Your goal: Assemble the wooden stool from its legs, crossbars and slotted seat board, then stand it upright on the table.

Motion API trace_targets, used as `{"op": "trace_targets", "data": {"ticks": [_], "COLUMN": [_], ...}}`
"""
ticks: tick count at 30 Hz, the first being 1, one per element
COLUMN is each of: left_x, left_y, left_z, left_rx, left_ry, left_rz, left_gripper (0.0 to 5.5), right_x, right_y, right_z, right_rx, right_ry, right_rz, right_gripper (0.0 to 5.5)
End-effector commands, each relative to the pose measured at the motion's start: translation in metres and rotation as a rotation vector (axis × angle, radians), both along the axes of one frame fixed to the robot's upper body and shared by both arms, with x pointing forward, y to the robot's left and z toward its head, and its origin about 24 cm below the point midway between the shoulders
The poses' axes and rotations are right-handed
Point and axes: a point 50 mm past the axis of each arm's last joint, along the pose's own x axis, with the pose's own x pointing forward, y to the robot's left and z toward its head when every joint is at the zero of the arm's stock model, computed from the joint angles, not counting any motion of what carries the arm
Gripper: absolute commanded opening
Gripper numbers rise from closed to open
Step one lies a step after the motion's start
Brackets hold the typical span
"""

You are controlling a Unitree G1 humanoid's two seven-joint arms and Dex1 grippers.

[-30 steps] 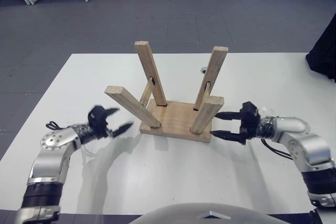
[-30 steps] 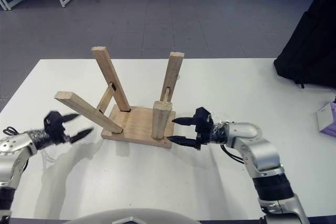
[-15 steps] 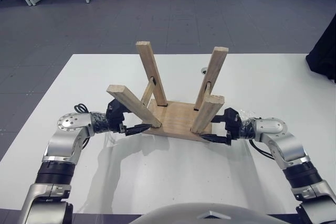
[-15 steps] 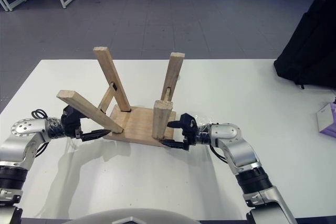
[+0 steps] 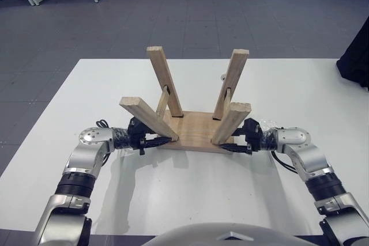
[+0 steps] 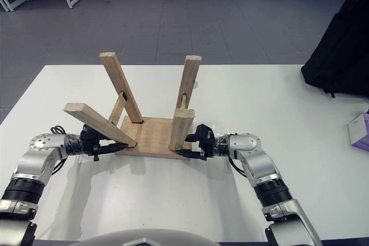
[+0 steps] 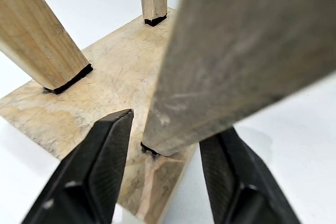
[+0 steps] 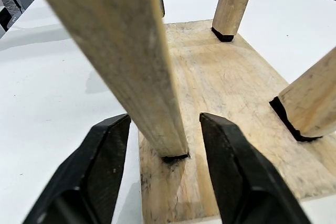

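Observation:
The wooden stool lies upside down on the white table, its seat board (image 5: 196, 128) flat and its legs pointing up. Two rear legs (image 5: 164, 79) (image 5: 232, 82) lean outward, and a short crossbar (image 5: 162, 102) runs from the left one forward to the front-left leg. My left gripper (image 5: 151, 140) is open, its fingers (image 7: 100, 161) straddling the base of the front-left leg (image 5: 147, 118) where it enters the board. My right gripper (image 5: 233, 145) is open too, with fingers (image 8: 105, 166) on either side of the front-right leg (image 5: 230, 122) at its slot.
A round metal grommet (image 5: 223, 76) sits in the table behind the stool. A dark bag or cloth (image 5: 354, 56) hangs past the table's right edge, and a small purple box (image 6: 360, 131) lies at the far right. Bare table surrounds the stool.
Both grippers have moved inward from the open table to the stool and now bracket the front legs' bases. The front-right leg leans slightly more to the right.

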Motion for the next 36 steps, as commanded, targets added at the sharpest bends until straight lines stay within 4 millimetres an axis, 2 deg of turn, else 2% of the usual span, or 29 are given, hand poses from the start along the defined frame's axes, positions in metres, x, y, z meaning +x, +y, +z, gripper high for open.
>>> {"op": "trace_targets", "data": {"ticks": [1,4,8,10,12,14,16,19,21,24,26,27,31,33,36], "left_x": [0.002,-0.004,-0.026,-0.051,-0.079,-0.097,-0.108,-0.126,-0.129,-0.126,-0.128,-0.129,-0.132,-0.131,-0.131], "left_y": [-0.001,-0.004,-0.015,-0.032,-0.048,-0.055,-0.056,-0.049,-0.041,-0.028,-0.016,-0.011,0.005,0.009,0.024], "left_z": [0.004,0.007,0.019,0.029,0.041,0.054,0.064,0.07,0.067,0.059,0.051,0.047,0.04,0.042,0.045], "left_rx": [0.004,-0.067,-0.237,-0.324,-0.397,-0.473,-0.529,-0.565,-0.556,-0.546,-0.514,-0.499,-0.456,-0.455,-0.411], "left_ry": [-0.02,0.019,0.138,0.257,0.381,0.462,0.51,0.594,0.643,0.676,0.696,0.706,0.716,0.688,0.591], "left_rz": [-0.026,-0.045,-0.08,-0.165,-0.239,-0.263,-0.255,-0.174,-0.079,0.066,0.157,0.184,0.247,0.258,0.323], "left_gripper": [1.61,1.45,1.44,1.38,1.33,1.26,1.16,1.09,1.09,1.79,2.03,2.21,2.96,3.21,3.75], "right_x": [0.008,0.009,-0.004,-0.021,-0.048,-0.07,-0.08,-0.089,-0.086,-0.075,-0.072,-0.072,-0.071,-0.07,-0.062], "right_y": [0.003,0.005,-0.006,-0.014,-0.02,-0.026,-0.03,-0.038,-0.043,-0.044,-0.046,-0.047,-0.052,-0.055,-0.063], "right_z": [0.007,0.009,0.022,0.032,0.043,0.055,0.064,0.071,0.074,0.073,0.067,0.065,0.058,0.058,0.068], "right_rx": [0.018,0.05,0.097,0.118,0.122,0.106,0.107,0.087,0.074,0.057,0.03,0.024,0.032,0.05,0.109], "right_ry": [-0.029,-0.007,0.168,0.333,0.553,0.738,0.878,1.033,1.06,1.046,1.05,1.053,1.054,1.047,0.973], "right_rz": [0.034,0.047,0.092,0.135,0.201,0.25,0.243,0.194,0.149,0.071,0.011,-0.005,-0.082,-0.108,-0.153], "right_gripper": [1.74,1.14,1.11,1.1,1.1,1.1,1.07,1.02,1.02,1.02,1.02,1.41,2.29,2.51,2.51]}}
